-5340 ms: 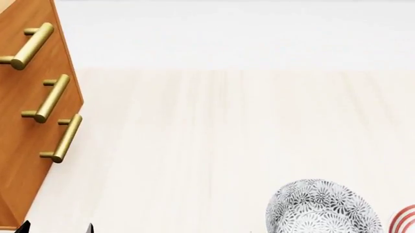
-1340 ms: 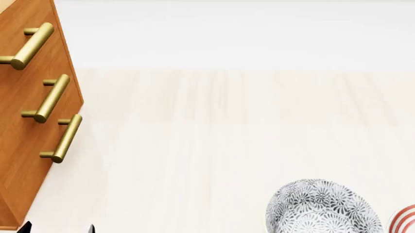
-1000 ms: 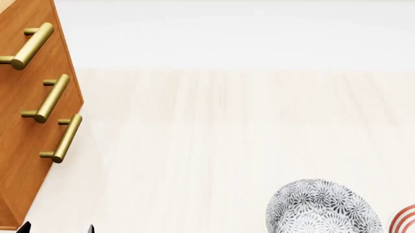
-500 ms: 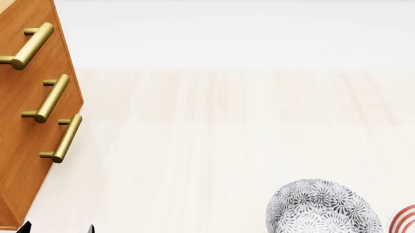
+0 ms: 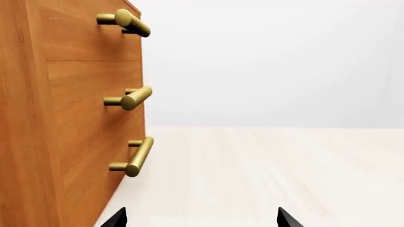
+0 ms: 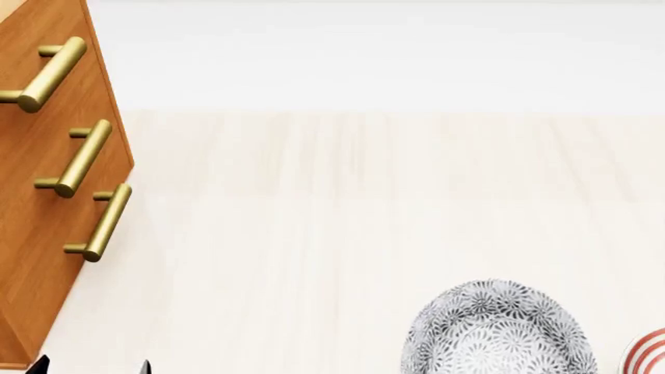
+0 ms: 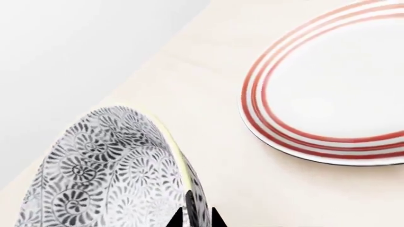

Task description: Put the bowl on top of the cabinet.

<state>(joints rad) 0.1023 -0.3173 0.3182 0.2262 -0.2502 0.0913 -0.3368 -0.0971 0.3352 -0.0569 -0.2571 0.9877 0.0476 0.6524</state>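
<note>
right gripper (image 7: pixel 192 218) is pinching the rim of the bowl (image 6: pixel 497 331), tilted, well off from the cabinet (image 6: pixel 42 234) and just beside the red-ringed plate (image 7: pixel 328 90). left gripper (image 5: pixel 197 218) spread wide near the cabinet's bottom handle (image 5: pixel 136 158).

Bowl (image 6: pixel 499 331) and plate (image 6: pixel 649 352) cut by the head view's lower edge, cabinet (image 6: pixel 47 195) top out of frame

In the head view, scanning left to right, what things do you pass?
cabinet with its brass bar handles → left gripper fingertips at the bottom edge → patterned bowl → red-ringed plate at the right edge.
</note>
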